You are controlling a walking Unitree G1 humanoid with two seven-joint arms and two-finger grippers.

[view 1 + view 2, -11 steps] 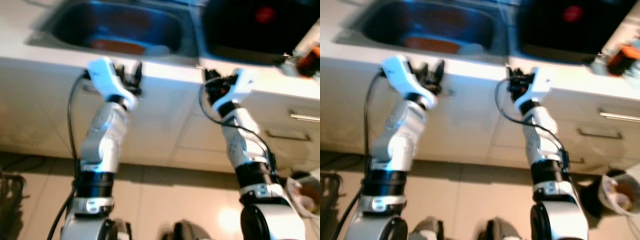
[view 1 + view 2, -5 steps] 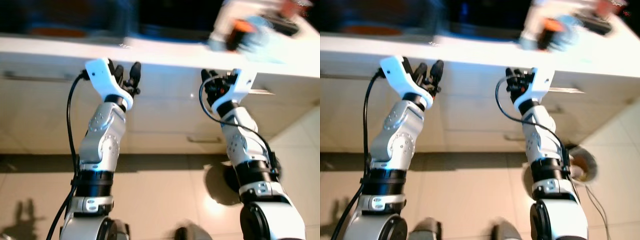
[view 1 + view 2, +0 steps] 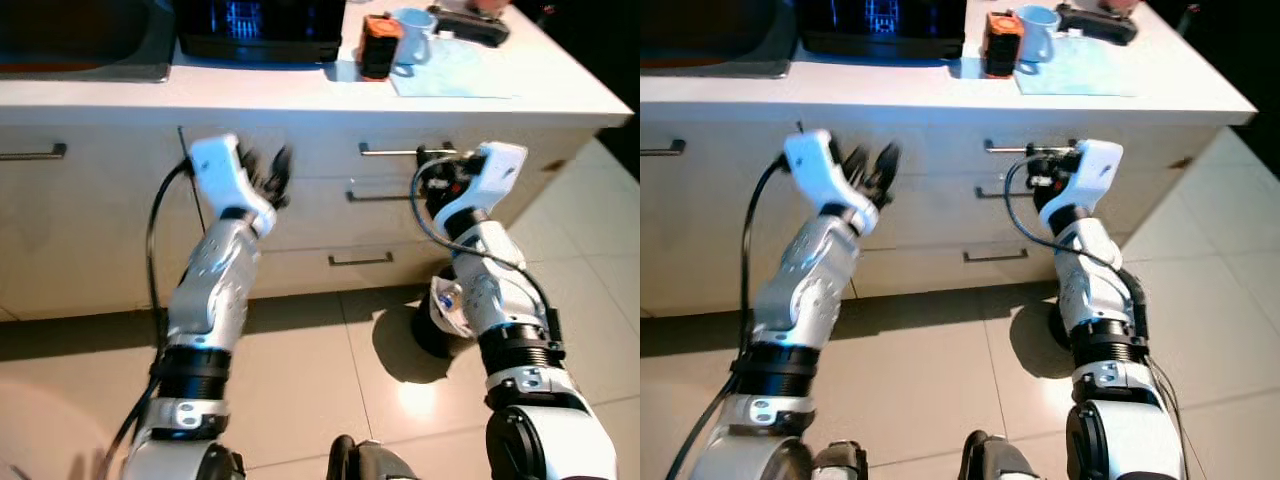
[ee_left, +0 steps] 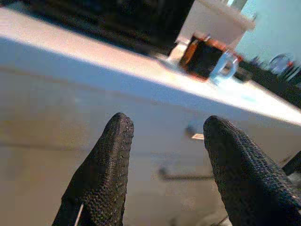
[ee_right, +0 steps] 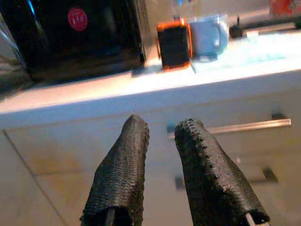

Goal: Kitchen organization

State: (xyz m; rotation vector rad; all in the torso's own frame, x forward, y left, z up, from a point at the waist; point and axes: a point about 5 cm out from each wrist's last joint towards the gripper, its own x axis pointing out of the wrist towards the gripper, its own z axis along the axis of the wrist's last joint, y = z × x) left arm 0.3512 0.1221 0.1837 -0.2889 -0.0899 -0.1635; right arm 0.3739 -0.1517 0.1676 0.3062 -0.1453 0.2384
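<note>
The view has been swung rightward from the sink to the white worktop end, where an orange-and-black canister beside a pale blue mug is now seen, approached by left hand spread wide and right hand narrowly parted, both empty.

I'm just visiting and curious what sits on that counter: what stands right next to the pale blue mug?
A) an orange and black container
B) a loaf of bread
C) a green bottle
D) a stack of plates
A: an orange and black container stands right beside the pale blue mug on the white counter.
</note>
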